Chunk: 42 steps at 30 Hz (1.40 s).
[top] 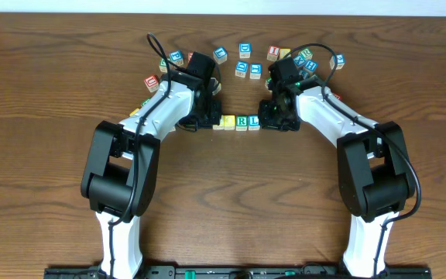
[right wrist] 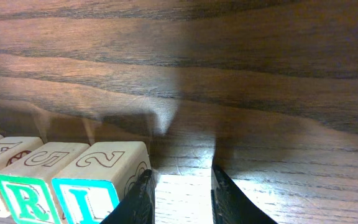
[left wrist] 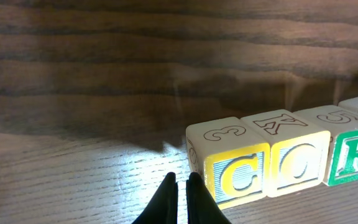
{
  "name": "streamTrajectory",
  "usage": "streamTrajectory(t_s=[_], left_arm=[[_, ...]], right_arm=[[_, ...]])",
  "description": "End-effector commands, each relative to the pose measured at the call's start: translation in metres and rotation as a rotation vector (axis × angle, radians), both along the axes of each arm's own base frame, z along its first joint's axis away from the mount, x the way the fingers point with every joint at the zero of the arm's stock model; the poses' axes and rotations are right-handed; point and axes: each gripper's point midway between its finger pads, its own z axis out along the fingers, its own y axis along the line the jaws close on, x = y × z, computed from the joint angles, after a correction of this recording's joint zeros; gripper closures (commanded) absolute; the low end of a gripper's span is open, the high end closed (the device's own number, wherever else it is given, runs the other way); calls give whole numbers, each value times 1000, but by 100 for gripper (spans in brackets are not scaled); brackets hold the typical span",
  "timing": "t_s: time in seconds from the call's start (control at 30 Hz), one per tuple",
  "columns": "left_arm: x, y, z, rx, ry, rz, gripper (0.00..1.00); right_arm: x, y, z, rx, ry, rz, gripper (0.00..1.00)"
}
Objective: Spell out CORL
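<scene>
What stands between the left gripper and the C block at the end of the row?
Nothing visible does. In the left wrist view the left gripper, fingers together, sits right beside the outer face of the C block. Whether they touch cannot be told.

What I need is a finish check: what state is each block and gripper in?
C block: in row, touching O block.
O block: between C block and R block.
R block: next to L block.
L block: row's end.
left gripper: shut, empty.
right gripper: open, empty.
loose blocks: scattered behind row.
</scene>
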Motion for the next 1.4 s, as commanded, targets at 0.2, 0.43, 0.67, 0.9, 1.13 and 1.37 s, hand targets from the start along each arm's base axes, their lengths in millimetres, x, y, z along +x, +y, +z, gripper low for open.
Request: streamTrajectory(t_s=[0.2, 0.43, 0.67, 0.9, 1.13, 1.37], left_arm=[[-7, -16, -6, -2, -8, -83, 93], [-6, -18, -6, 3, -18, -88, 92], [1, -19, -5, 8, -56, -126, 93], [1, -19, -5, 7, -59, -125, 93], [-1, -18, -5, 11, -48, -125, 90], [1, -14, -6, 32, -55, -119, 89]], right_arm=[[-6, 1, -1, 3, 15, -11, 75], [-6, 1, -1, 0, 8, 5, 75], [0, -14, -2, -51, -15, 29, 71], [4, -17, 0, -51, -30, 44, 71], [9, -16, 4, -48, -44, 43, 71], [6, -33, 1, -108, -23, 13, 71]])
